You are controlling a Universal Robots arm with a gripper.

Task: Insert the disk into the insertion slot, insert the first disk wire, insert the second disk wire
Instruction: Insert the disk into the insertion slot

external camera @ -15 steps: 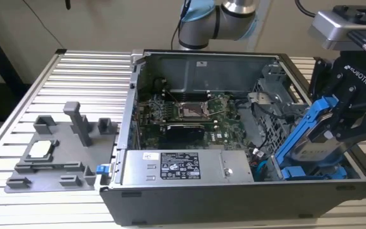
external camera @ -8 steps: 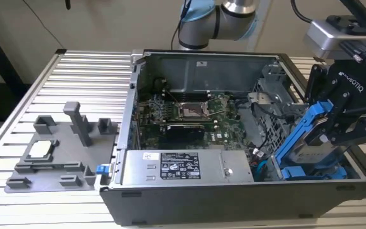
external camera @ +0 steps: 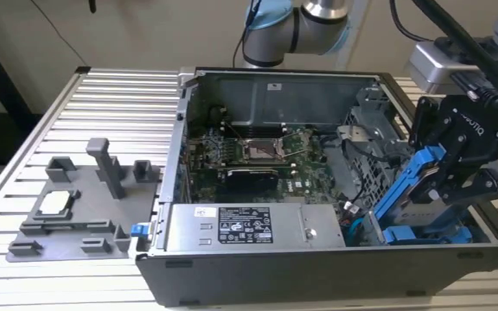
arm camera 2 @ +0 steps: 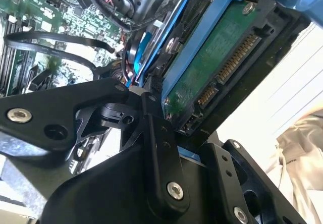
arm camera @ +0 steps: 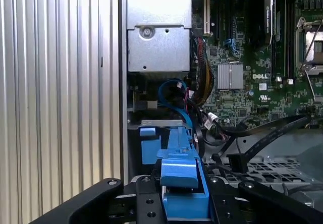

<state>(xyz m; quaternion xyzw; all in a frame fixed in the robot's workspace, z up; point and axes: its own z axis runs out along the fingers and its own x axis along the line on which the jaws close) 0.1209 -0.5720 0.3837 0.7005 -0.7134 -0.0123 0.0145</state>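
Ribbed metal surface [external camera: 102,103] carries an open computer case [external camera: 318,275], with a grey fixture plate [external camera: 76,214] at the exterior view's left. At the case's right end, the end effector [external camera: 446,184] pinches the disk [external camera: 420,170] by its blue carrier. The disk is tilted on edge just above another blue carrier [external camera: 414,234] in the bay.

A black label [external camera: 244,225] of small white print sits on the power supply [external camera: 318,227], with a smaller sticker [external camera: 205,212] beside it. White lettering [external camera: 472,123] marks the black housing [external camera: 443,139] above the jaws. A white logo [arm camera: 260,76] stands on the motherboard [arm camera: 237,103].
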